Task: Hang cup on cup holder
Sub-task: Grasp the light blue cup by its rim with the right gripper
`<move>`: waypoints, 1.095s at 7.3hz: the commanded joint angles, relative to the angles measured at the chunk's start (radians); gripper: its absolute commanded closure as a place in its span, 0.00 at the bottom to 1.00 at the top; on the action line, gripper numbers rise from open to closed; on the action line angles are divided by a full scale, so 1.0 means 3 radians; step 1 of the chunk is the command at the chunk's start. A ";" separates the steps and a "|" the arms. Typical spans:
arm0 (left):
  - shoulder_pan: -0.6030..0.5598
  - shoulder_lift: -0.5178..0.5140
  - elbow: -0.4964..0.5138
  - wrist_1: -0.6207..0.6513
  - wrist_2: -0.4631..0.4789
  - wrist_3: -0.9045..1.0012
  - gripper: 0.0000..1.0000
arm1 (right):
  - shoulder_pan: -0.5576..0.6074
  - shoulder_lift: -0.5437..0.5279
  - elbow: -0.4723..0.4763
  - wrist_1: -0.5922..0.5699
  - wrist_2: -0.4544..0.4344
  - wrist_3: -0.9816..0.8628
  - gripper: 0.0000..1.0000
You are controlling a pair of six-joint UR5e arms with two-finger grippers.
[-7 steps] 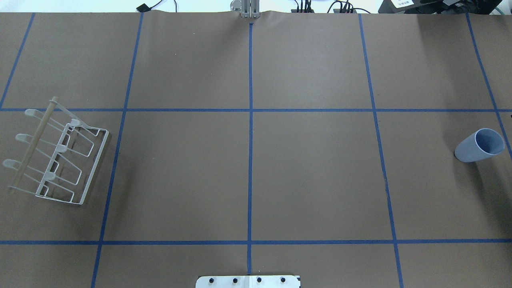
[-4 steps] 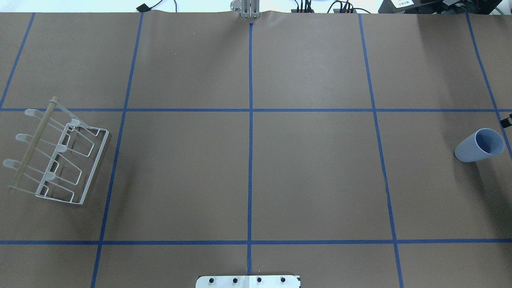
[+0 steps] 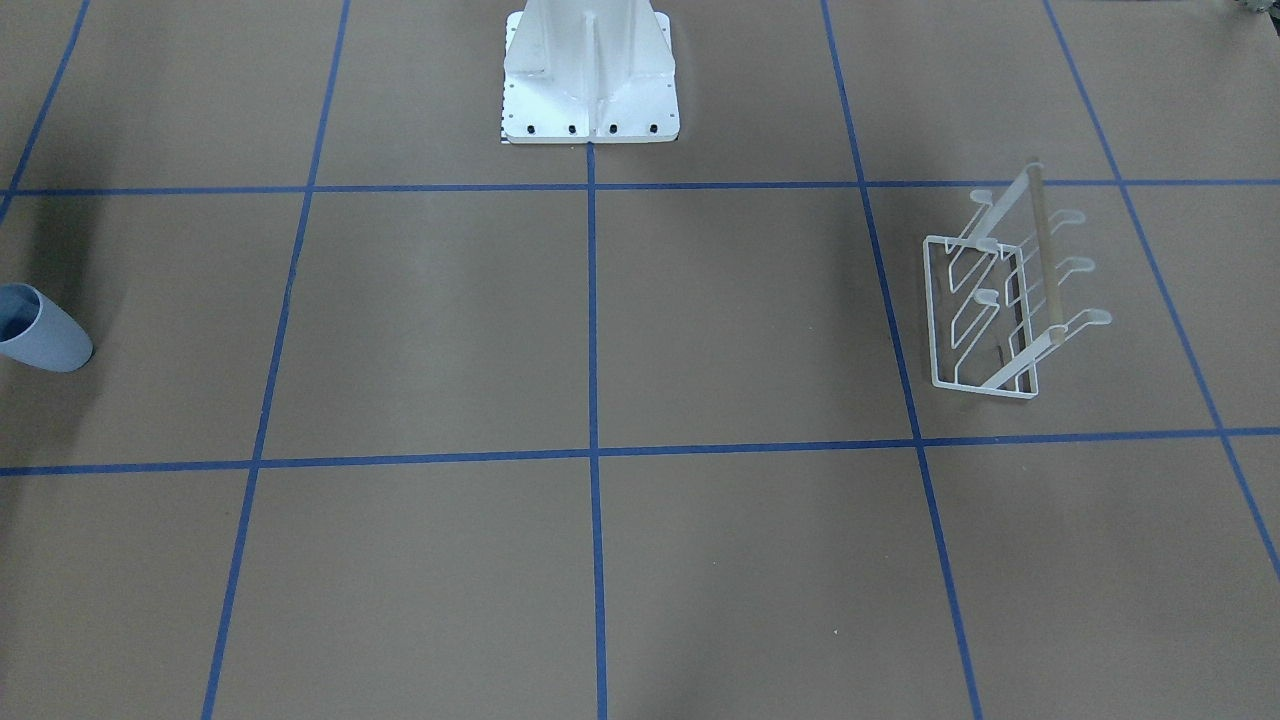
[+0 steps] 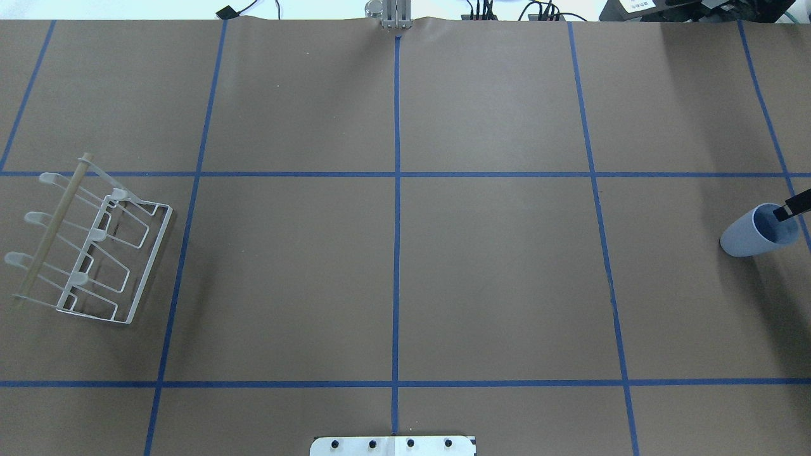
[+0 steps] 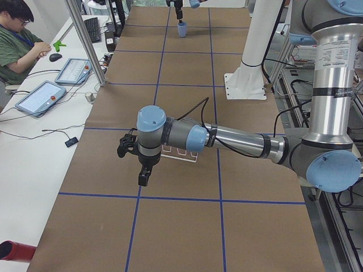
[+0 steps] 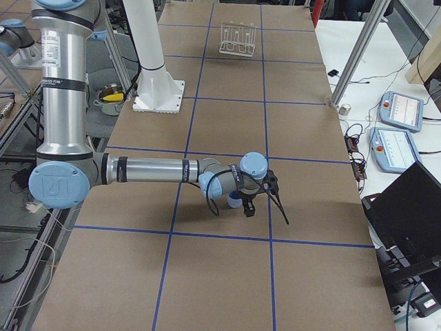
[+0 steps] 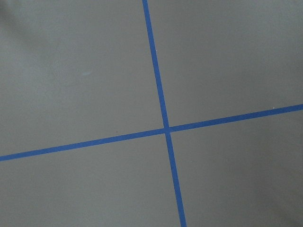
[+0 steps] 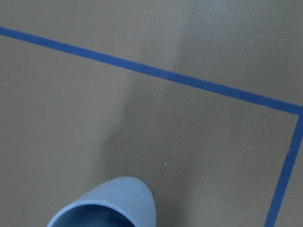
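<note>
The pale blue cup stands near the table's right edge; it also shows at the left edge of the front view and at the bottom of the right wrist view. The white wire cup holder with its wooden rod stands far left, also in the front view. One black fingertip of my right gripper reaches over the cup's rim; its fingers stand apart, holding nothing. My left gripper hovers near the cup holder, empty; it is seen only from the side, so I cannot tell whether it is open.
The brown paper table carries a blue tape grid. The white robot base plate sits at the table's near middle edge. An operator and tablets are beside the table; a laptop stands at the right end.
My right gripper's fingertip has come in from the overhead view's right edge and now reaches over the cup's rim. The cup and the cup holder have not moved.
</note>
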 commanded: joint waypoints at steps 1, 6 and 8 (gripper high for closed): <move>0.0000 -0.0003 -0.0005 0.0000 -0.0008 0.0000 0.01 | -0.0039 -0.0022 -0.0011 0.0002 0.0011 -0.0002 0.25; 0.0000 -0.0023 0.0000 0.0000 -0.0013 -0.0015 0.01 | -0.0060 0.0008 0.0039 0.0038 0.0046 -0.0007 1.00; 0.0000 -0.0028 0.0000 0.0000 -0.0013 -0.0031 0.01 | -0.0055 0.0014 0.0177 0.0048 0.0412 0.0003 1.00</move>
